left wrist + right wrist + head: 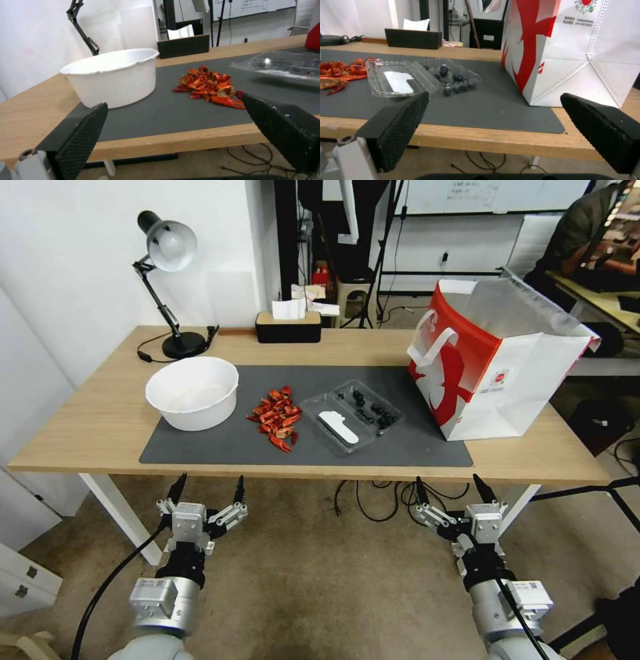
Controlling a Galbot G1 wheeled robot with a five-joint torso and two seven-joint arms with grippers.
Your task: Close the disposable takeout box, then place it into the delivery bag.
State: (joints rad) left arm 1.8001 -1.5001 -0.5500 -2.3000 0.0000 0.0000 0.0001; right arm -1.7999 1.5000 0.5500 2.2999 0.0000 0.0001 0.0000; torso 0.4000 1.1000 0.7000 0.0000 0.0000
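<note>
The disposable takeout box lies open and flat on the grey mat, dark berries in one half, a white label on the other. To its right stands the delivery bag, red and white, mouth open, handles hanging. My left gripper is held open just above the height of the table's front edge, in front of the mat's left part. Also open, my right gripper waits just above the height of the front edge, in front of the mat's right end. Neither holds anything.
A round white bowl sits on the mat's left, a heap of red shells between it and the box. At the back stand a desk lamp and a black tissue box. Cables lie on the floor under the table.
</note>
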